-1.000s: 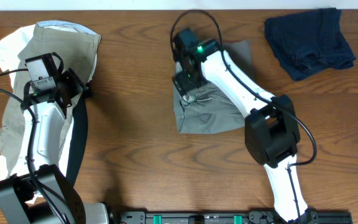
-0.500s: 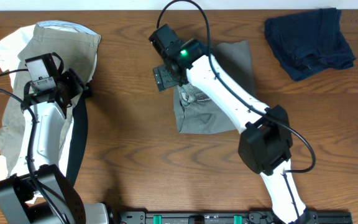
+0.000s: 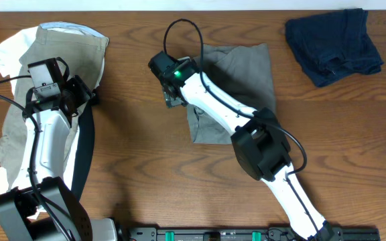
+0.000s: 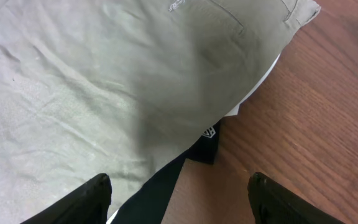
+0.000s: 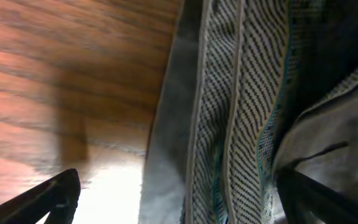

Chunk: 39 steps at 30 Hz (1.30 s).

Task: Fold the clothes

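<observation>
Fingers of the right gripper are standing wide apart and released, clamping nothing. Between them the folded left edge of the soft dark grey cotton shorts is lying, its pale speckled waistband lining showing in stacked ridges in the right wrist view; one finger is hanging over the bare brown wooden table just beside that edge, the other over the grey cloth itself. Whether either finger is touching the fabric, I cannot tell. Seen from overhead, the grey shorts are lying flat near the middle of the table, with the right arm crossing over them.

At the table's left side the left gripper is hovering with its fingers also spread and gripping nothing. Below it the wrinkled khaki-olive shorts are resting on a white piece, and a dark piece is peeking out at their edge, between the two fingers. A crumpled navy garment is lying well apart, at the far right corner.
</observation>
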{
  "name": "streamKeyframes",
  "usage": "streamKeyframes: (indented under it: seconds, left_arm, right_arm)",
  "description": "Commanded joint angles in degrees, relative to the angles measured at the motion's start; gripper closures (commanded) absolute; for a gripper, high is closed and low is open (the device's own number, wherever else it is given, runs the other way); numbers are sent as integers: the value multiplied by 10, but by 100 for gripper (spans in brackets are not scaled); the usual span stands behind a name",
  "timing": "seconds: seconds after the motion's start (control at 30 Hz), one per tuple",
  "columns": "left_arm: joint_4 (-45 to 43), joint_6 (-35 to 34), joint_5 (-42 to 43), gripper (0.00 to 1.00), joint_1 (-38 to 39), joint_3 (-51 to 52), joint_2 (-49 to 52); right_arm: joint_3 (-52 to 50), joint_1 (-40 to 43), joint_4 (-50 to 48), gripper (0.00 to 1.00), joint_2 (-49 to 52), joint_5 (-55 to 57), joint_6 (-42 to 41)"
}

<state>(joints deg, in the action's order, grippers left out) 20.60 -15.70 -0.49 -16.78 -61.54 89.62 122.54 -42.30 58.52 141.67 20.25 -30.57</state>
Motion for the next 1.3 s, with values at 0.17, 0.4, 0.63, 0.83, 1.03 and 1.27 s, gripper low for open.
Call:
streamKeyframes:
  seconds: [0.17, 0.4, 0.63, 0.83, 1.03, 1.27]
  left_arm:
    - [6, -5, -10, 28, -2, -6, 1]
    - [13, -5, -10, 28, -2, -6, 1]
    - [13, -5, -10, 28, -2, -6, 1]
    - [15, -5, -10, 28, -2, -6, 1]
    - [15, -5, -10, 28, -2, -6, 1]
    - [16, -5, -11, 28, -2, -6, 1]
  right_arm:
    - [4, -4, 27, 1, 8, 87, -19]
    - [4, -4, 30, 1, 20, 80, -7]
    - [4, -1, 30, 3, 24, 78, -6]
    - [4, 3, 39, 15, 47, 79, 5]
    - [4, 11, 71, 49, 56, 98, 9]
    - [4, 31, 92, 99, 55, 87, 15]
